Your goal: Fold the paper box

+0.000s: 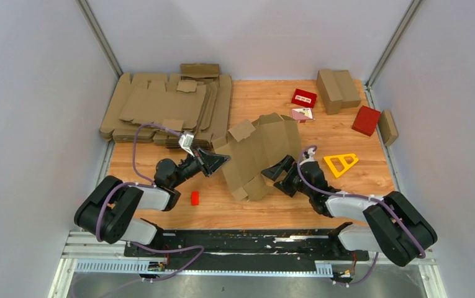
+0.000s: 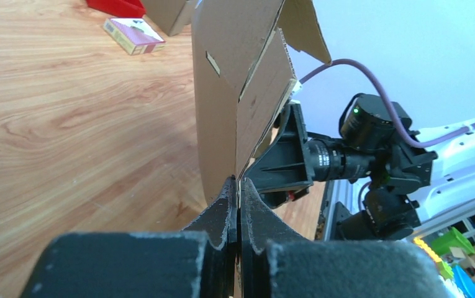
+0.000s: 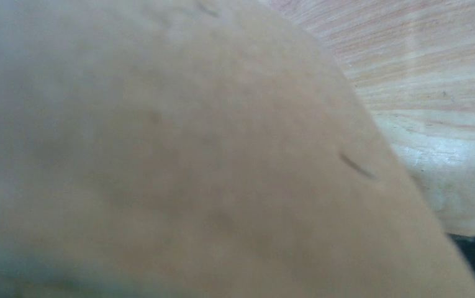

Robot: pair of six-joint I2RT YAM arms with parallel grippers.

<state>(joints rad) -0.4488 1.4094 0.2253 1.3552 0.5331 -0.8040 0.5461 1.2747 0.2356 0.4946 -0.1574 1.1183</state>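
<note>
The paper box is a brown cardboard blank, partly bent, standing on edge mid-table between both arms. My left gripper is at its left edge. In the left wrist view the jaws are shut on the thin edge of the blank, which rises upright in front of them. My right gripper is against the blank's right side, and it also shows behind the blank in the left wrist view. The right wrist view is filled by blurred cardboard, so its fingers are hidden.
A stack of flat cardboard blanks lies at the back left. Folded brown boxes and two red boxes sit at the back right. A yellow triangular frame lies right of the right gripper. A small red piece lies near the left arm.
</note>
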